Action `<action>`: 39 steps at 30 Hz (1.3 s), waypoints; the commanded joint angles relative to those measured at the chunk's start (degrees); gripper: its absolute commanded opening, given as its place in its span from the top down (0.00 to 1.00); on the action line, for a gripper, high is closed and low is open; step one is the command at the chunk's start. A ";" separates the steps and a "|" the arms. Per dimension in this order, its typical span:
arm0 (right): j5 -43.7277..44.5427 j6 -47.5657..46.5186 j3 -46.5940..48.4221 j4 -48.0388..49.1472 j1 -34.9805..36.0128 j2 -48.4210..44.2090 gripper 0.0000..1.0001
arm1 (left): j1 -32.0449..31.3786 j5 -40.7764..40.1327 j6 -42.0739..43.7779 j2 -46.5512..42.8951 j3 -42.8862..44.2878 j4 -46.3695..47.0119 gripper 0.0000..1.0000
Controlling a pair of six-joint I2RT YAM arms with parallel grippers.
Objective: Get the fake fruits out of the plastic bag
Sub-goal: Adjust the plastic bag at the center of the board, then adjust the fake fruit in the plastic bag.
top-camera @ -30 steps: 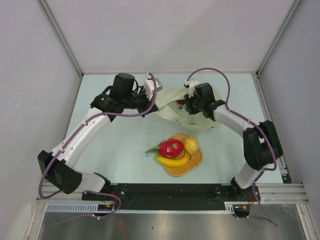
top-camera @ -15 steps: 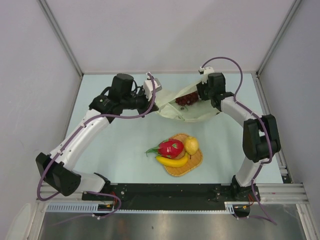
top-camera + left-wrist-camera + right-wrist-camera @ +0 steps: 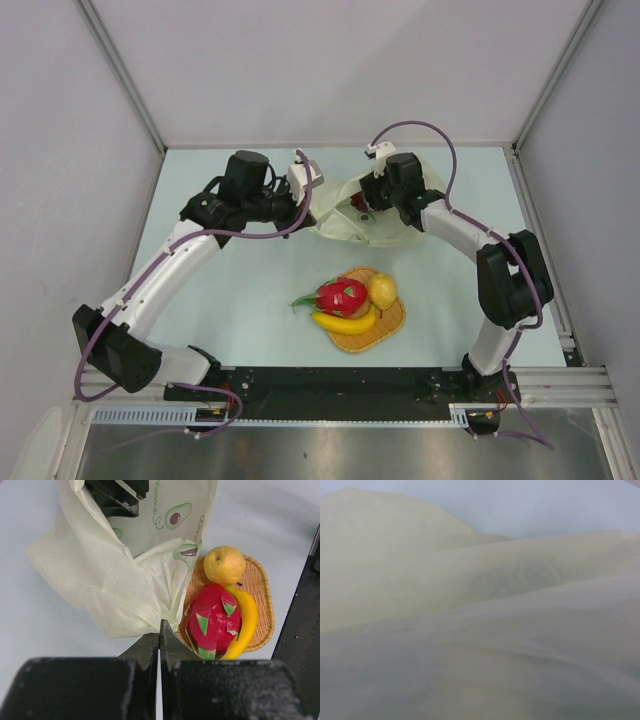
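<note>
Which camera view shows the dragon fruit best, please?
The left wrist view: the dragon fruit is large and sharp there, with its green tips, lying on the woven mat. The top external view shows it only small. The right wrist view shows only the plastic bag, not the fruit.

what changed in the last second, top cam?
The right gripper pulled back from the plastic bag toward the far right, baring the grape bunch inside, then swung left over the bag's mouth. No grasp or release visible. Unchanged: left gripper pinching the bag's edge; dragon fruit, lemon, banana on the woven mat.
</note>
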 commanded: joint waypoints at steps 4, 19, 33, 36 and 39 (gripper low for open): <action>5.39 -0.58 0.58 6.56 -0.71 4.50 0.27 | -0.17 0.17 0.46 -0.90 0.14 0.63 1.00; 6.44 -7.52 15.42 5.77 -1.15 21.54 0.24 | 0.18 0.70 -1.65 2.88 3.04 0.45 1.00; 4.24 -6.91 15.43 1.99 0.52 22.96 0.62 | 0.62 -0.09 -1.65 3.85 3.57 0.89 1.00; 4.24 -7.35 15.08 2.08 0.69 22.52 0.62 | 0.71 -0.44 -1.56 3.50 3.39 1.07 1.00; 6.16 -8.14 14.20 2.95 1.04 21.03 1.00 | 0.71 -1.06 -1.30 2.79 2.60 1.24 1.00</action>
